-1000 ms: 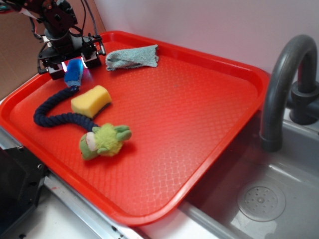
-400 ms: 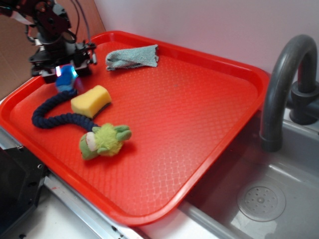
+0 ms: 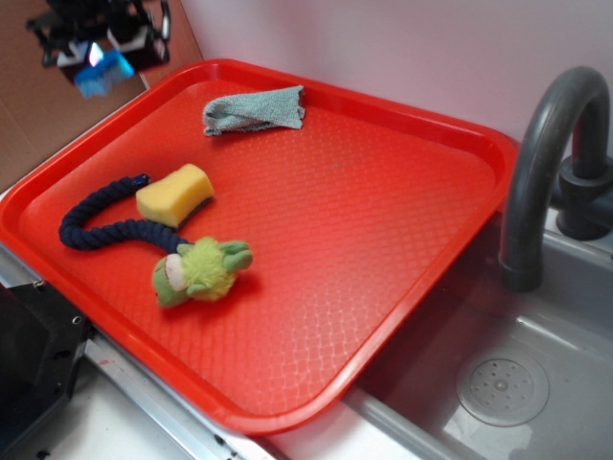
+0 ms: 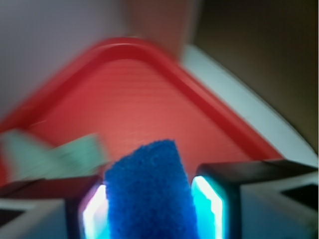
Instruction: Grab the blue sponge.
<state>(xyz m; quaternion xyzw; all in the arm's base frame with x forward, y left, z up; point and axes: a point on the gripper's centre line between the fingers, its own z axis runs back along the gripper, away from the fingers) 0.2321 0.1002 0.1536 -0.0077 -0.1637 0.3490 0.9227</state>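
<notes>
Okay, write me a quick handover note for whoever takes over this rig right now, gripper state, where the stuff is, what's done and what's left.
Gripper: shut on the small bright blue rectangular sponge, held in the air above the far left corner of the red plastic tray.
On the tray: yellow sponge, dark navy braided rope, green plush toy, grey-green cloth.
Done: blue sponge grabbed and off the tray.
Left: nothing but keeping the grip.

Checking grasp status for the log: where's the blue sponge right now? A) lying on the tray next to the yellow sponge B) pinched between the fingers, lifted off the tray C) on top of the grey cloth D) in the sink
B: the wrist view shows the blue sponge clamped between the fingers, and the exterior view shows it held up beyond the red tray's far-left corner, off its surface.
</notes>
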